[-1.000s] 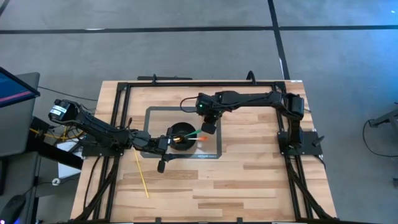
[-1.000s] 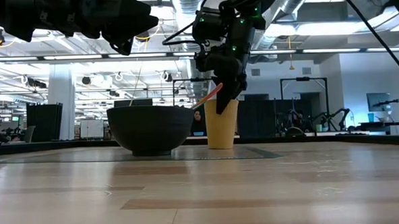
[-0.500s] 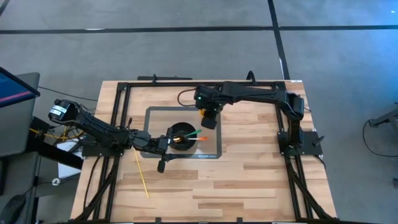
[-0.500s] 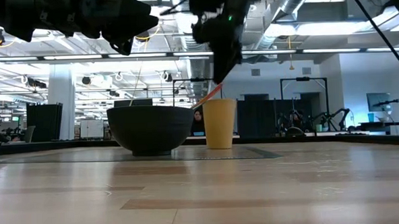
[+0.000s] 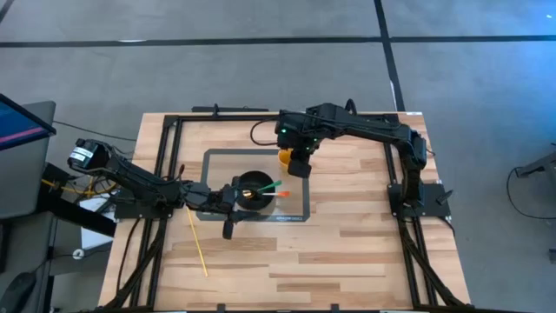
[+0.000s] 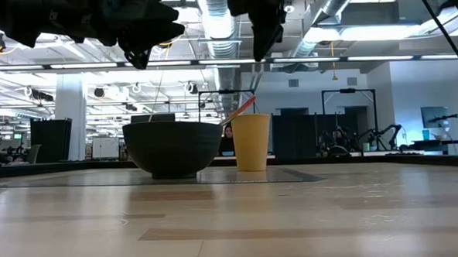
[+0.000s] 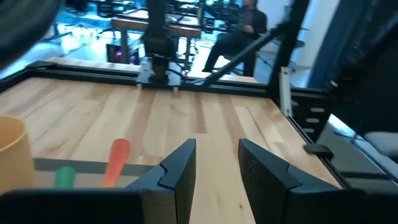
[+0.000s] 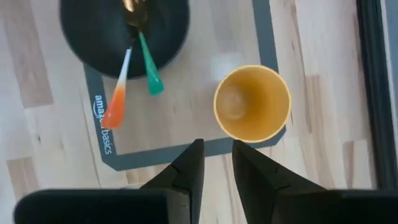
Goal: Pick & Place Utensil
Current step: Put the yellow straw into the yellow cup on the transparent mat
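Observation:
A black bowl [image 5: 253,190] stands on a grey-edged mat [image 5: 208,167]. A green-handled utensil [image 8: 148,66] and an orange-and-white one [image 8: 118,94] lie in the bowl, their handles resting over its rim toward the table's right. A yellow cup [image 8: 252,102] stands upright on the mat beyond the bowl. My right gripper [image 8: 216,163] hangs open, pointing down, high above the mat's edge beside the cup. My left gripper [image 7: 214,168] is open and level, above the bowl's left rim, with nothing between its fingers.
A thin yellow stick [image 5: 198,243] lies on the wooden table near the left front. A black frame [image 5: 261,115] runs around the table's edges. Bare wood lies to the right of the mat and toward the near edge.
My right gripper has risen from beside the orange handle and the cup to well above them, drifting a little toward the far edge. The utensils, bowl and cup have stayed where they were.

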Available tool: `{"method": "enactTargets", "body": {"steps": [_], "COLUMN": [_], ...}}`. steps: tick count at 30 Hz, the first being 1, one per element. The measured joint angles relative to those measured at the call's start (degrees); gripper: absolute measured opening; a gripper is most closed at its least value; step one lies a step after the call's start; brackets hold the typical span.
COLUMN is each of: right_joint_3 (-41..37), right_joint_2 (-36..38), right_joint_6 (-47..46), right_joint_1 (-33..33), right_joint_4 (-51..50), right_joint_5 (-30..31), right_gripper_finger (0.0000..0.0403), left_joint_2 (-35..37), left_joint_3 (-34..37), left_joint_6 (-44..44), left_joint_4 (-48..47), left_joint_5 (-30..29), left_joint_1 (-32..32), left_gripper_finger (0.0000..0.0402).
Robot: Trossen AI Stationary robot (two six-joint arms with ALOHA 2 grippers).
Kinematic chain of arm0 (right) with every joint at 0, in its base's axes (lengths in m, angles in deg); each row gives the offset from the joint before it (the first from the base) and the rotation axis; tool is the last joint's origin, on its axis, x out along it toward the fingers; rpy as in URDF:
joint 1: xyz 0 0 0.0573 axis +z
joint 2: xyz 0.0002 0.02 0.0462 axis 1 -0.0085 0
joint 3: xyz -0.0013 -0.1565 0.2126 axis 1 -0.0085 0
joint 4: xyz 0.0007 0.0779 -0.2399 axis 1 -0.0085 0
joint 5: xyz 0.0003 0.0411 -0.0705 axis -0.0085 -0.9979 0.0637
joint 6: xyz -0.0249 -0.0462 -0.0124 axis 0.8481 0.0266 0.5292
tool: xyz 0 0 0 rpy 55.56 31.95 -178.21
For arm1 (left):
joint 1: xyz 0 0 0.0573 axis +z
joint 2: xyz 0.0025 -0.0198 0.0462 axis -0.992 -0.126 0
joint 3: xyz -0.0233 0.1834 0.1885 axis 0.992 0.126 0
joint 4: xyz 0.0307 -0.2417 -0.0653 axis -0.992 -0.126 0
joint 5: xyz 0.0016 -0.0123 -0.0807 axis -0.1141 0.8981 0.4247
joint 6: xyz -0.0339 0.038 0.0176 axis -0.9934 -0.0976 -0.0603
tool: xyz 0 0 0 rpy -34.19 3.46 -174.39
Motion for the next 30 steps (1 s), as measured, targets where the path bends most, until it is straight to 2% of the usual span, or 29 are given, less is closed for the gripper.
{"method": "enactTargets", "body": {"steps": [3,8,11,15,18,21,24,27,30], "right_joint_3": [0.07,-0.36,-0.53,-0.51,-2.74,-12.38,-27.04,-41.43,-52.12], "right_joint_2": [0.13,0.08,1.01,5.83,11.07,18.57,26.48,33.60,38.58], "right_joint_6": [0.84,1.03,0.62,-0.23,-0.25,0.02,0.45,0.46,-0.65], "right_joint_1": [1.14,3.43,4.09,4.36,4.36,4.36,4.26,3.56,2.59], "right_joint_4": [-0.02,-1.00,-3.62,-4.88,-1.15,8.59,19.63,31.70,42.28], "right_joint_5": [0.00,-0.22,-0.19,-0.15,-0.07,-0.04,-0.04,-0.17,-0.20], "right_gripper_finger": [0.0077,0.0077,0.0077,0.0077,0.0077,0.0077,0.0077,0.0077,0.0077], "left_joint_2": [0.00,0.04,1.80,4.81,7.55,10.05,11.35,12.05,12.20], "left_joint_3": [-0.02,-2.33,-6.41,-12.81,-16.91,-21.37,-24.38,-26.11,-26.25], "left_joint_6": [-0.67,0.65,0.58,-2.83,-7.28,-11.79,-20.22,-28.89,-37.71], "left_joint_4": [-0.14,-2.64,-14.31,-30.37,-40.10,-54.10,-66.98,-76.75,-85.16], "left_joint_5": [-2.35,-11.28,-12.93,-15.17,-16.69,-16.76,-16.79,-15.99,-13.56], "left_joint_1": [-0.31,-0.94,-0.56,-0.54,-0.65,-0.67,-0.61,-0.59,-0.61], "left_gripper_finger": [0.0121,0.0121,0.0121,0.0121,0.0121,0.0121,0.0121,0.0121,0.0121]}}
